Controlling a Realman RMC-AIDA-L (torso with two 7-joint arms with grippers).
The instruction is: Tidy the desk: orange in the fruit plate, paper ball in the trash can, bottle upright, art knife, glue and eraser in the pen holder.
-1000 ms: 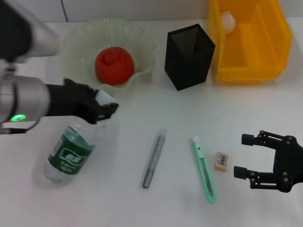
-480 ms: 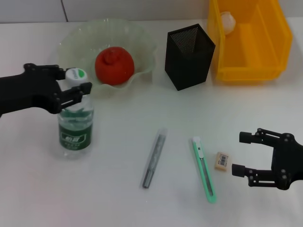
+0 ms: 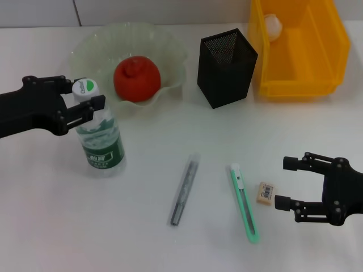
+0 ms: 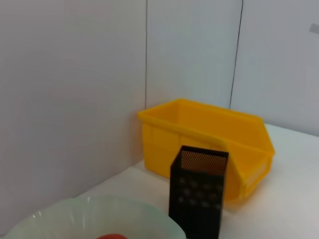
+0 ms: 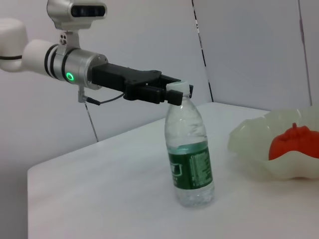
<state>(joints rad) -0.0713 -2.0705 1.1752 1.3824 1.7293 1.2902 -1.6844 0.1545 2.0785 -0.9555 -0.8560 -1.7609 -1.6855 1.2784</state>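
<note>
At nine o'clock on the desk, left gripper [image 3: 85, 104] clamped around the cap of the upright bottle [image 3: 100, 136], just beside the fruit plate [image 3: 170, 51]. At four o'clock, right gripper [image 3: 287, 182] spread wide, empty, beside the eraser [image 3: 265, 192].

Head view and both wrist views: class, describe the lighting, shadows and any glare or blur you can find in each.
Head view: even, soft light; faint shadows beside the pen holder and bottle, whose plastic shows slight glare. Right wrist view: sharp; small highlights on the bottle below the left gripper. Left wrist view: evenly lit, yellow bin in focus, the fruit plate rim slightly soft.
</note>
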